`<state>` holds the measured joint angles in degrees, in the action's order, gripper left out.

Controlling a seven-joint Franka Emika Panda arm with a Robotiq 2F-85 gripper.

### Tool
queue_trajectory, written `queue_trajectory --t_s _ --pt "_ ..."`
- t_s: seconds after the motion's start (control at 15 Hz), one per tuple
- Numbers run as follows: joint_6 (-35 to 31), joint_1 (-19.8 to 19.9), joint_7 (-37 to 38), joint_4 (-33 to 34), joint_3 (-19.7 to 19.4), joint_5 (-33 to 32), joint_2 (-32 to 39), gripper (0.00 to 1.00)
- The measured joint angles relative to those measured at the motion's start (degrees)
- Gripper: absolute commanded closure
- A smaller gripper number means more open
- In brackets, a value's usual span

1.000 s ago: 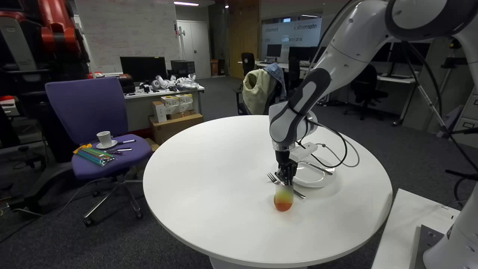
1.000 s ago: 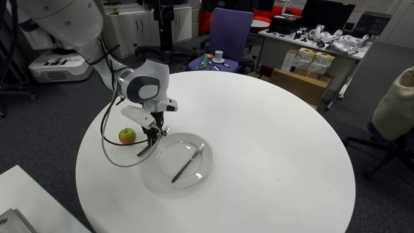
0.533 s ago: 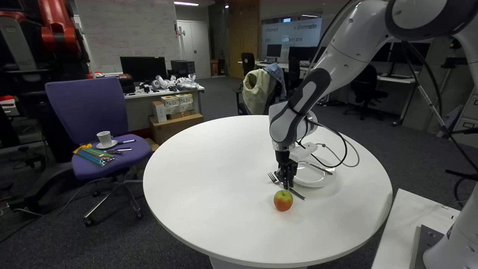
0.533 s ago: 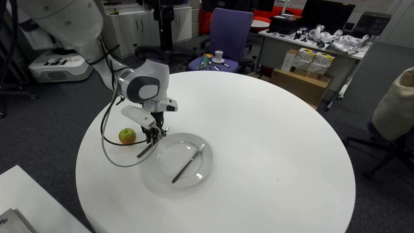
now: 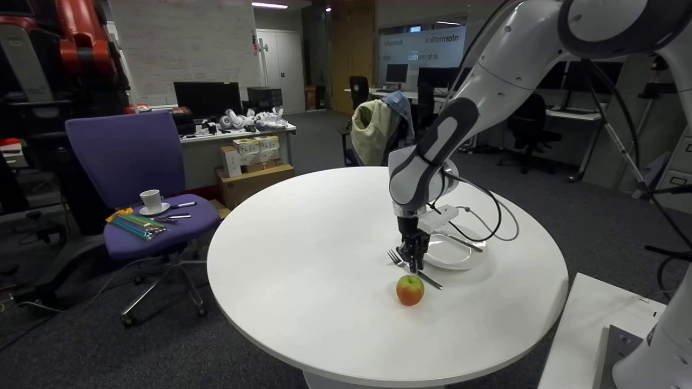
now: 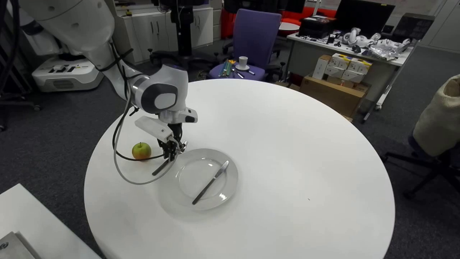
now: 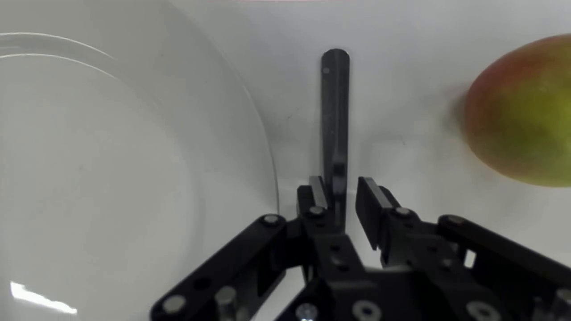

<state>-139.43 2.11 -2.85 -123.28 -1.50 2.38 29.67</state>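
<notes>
In an exterior view I can read a single word, "informatics", repeated over the glass panel (image 5: 421, 49) at the far end of the room; several copies look broken or cut short on my feed, and I can't tell which way round the letters run. The boxes (image 6: 339, 63) carry print too small for me to make out in both exterior views. The scrawl on the whiteboard (image 5: 184, 54) is too faint to read, and the yellow tag (image 6: 383, 4) on the monitor (image 6: 363, 18) is a blur to me.
</notes>
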Motion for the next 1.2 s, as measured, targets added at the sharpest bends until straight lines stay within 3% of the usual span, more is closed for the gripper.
queue_trajectory --t_s 0.6,1.2 --pt "0.0 0.0 0.0 0.3 -0.2 -0.1 -1.0 0.75" --pt "0.0 1.0 0.0 0.3 -4.1 -0.1 -3.8 0.74"
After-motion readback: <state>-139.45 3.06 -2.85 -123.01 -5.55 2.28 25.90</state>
